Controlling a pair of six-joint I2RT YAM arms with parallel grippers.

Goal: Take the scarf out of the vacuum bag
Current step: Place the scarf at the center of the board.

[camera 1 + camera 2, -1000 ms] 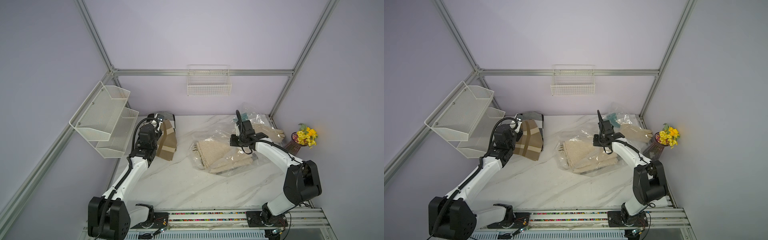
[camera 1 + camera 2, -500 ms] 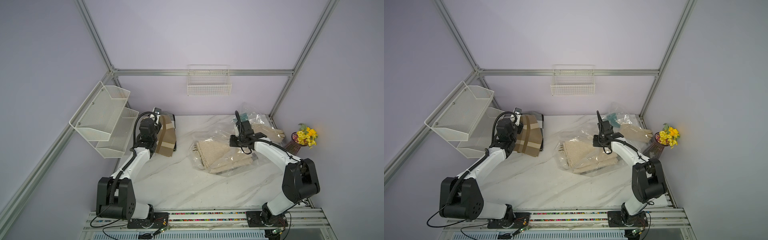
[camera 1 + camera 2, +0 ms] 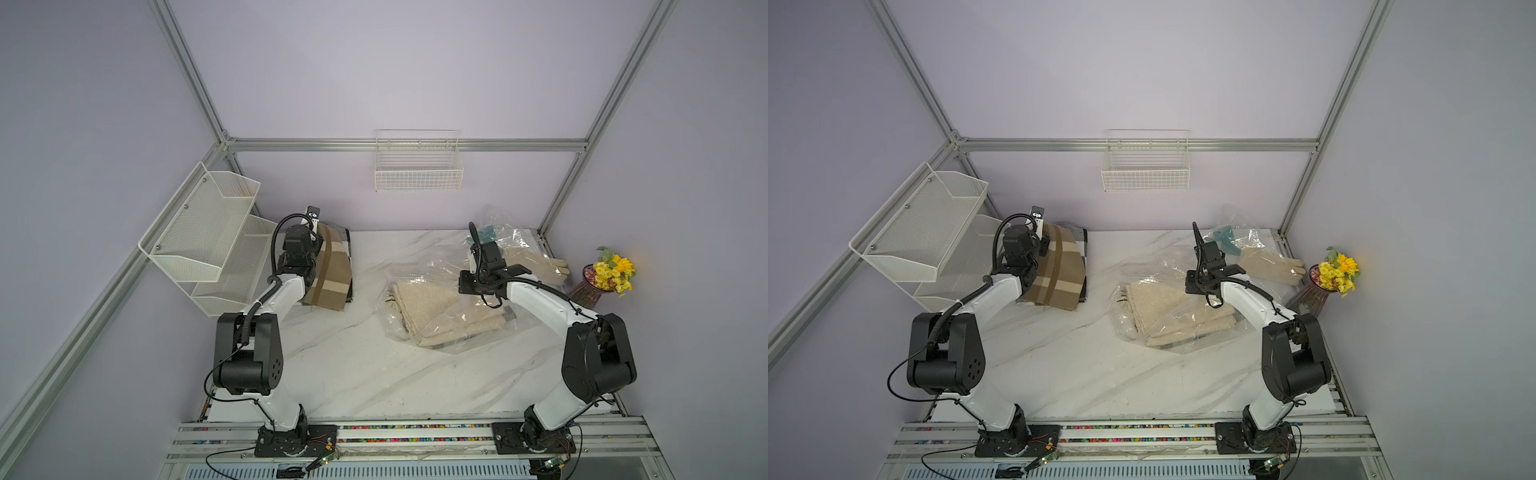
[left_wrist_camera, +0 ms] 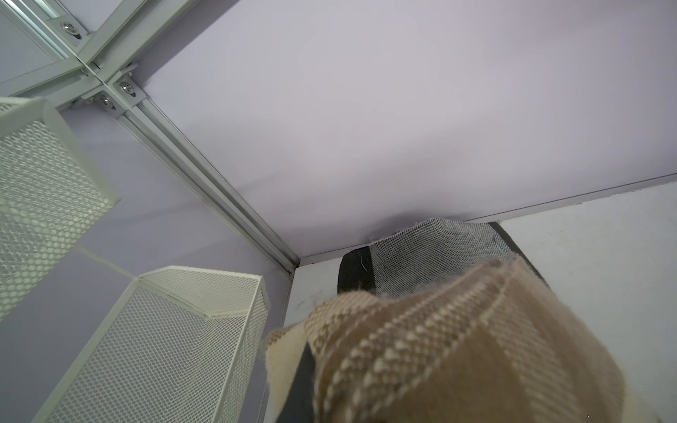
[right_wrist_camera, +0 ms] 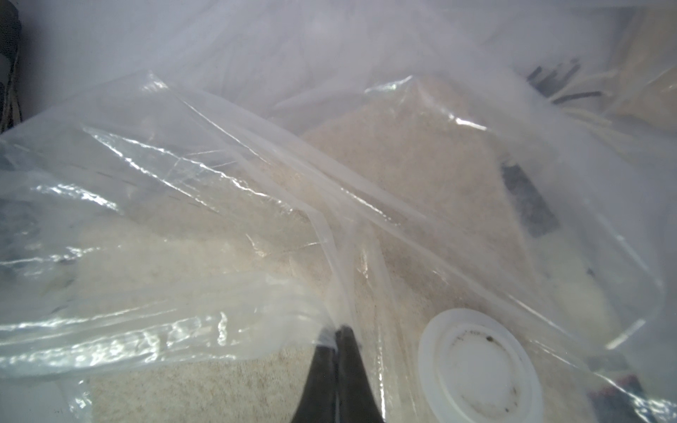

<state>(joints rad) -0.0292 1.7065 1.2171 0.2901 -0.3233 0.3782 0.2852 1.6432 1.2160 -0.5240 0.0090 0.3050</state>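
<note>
We judge the task to be near its end. The plaid scarf (image 3: 330,270) is outside the vacuum bag (image 3: 432,268), in the far left corner of the surface (image 3: 353,365). The bag lies well apart, in the middle right, with a beige folded cloth (image 3: 424,307) inside. The left gripper (image 3: 315,240) is at the scarf's far edge and closed narrow; whether it pinches a fold we cannot tell. The next move, we think, calls for it to part and lift away without dragging the scarf, and for the right gripper (image 5: 336,334) to let go of the film.

Only the right wrist view shows that gripper closed on a crease of the bag's plastic, just beside the white valve cap (image 5: 476,366); in both top views the arm hides this. The left wrist view shows plaid weave in its lower middle, which covers the gripper.
</note>
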